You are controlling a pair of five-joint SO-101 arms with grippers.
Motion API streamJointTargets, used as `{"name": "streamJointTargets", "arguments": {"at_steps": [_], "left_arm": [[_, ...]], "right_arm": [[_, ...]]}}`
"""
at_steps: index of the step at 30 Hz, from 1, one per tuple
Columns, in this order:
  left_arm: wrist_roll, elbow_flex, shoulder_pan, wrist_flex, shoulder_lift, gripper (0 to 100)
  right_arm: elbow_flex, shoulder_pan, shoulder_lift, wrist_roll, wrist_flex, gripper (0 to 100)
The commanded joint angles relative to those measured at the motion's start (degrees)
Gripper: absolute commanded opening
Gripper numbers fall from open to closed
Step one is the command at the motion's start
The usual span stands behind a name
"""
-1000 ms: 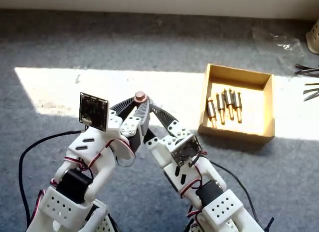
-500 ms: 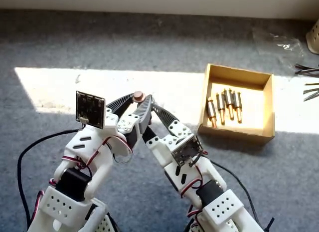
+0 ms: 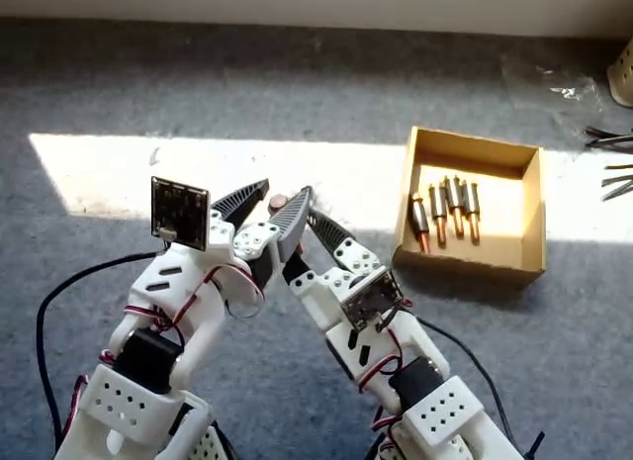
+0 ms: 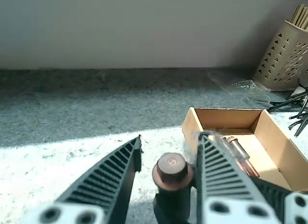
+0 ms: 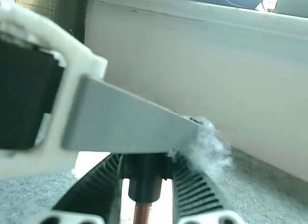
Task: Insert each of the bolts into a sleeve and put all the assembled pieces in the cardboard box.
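Copper bolt (image 4: 172, 167), dark sleeve (image 5: 144, 186) in right gripper (image 5: 145, 170)

A grey carpet (image 3: 297, 84) is covering the whole work surface, and a broad band of sunlight is falling across its middle. The cardboard box (image 3: 475, 148) is sitting flat on it to the right, partly in that light. Farther back, a crumpled clear plastic bag (image 3: 549, 84) and a perforated holder (image 3: 623, 74) are resting near the right edge, and a black cable (image 3: 42, 341) is trailing over the carpet at the left.
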Motion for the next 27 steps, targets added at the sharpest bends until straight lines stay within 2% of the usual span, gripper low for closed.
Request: {"name": "streamJointTargets", "arguments": {"at_steps": [1, 6, 9, 15, 21, 27], "left_arm": [[-0.35, -0.92, 0.84, -3.16, -3.03, 19], [-0.35, -0.31, 0.66, -3.16, -11.56, 19], [-0.35, 2.15, -2.07, -3.16, -16.4, 18], [-0.35, 8.31, -6.11, -3.43, -22.02, 1], [-0.44, 8.92, -6.46, -2.37, -22.64, 2], [-0.44, 9.63, -15.69, 4.66, -23.25, 0]], "right_arm": [[-0.66, 1.63, -0.57, 0.44, -1.27, 0.5], [-0.84, 1.63, -0.84, 0.44, 3.21, 0.5], [-0.57, 1.89, -0.84, 0.44, 3.47, 0.5], [-0.92, 8.92, -0.75, 0.18, 4.7, 0.5], [-7.16, 14.64, -0.75, 0.18, 20.18, 0.5], [-16.31, 21.32, -0.57, 0.18, 32.13, 0.5]]}}
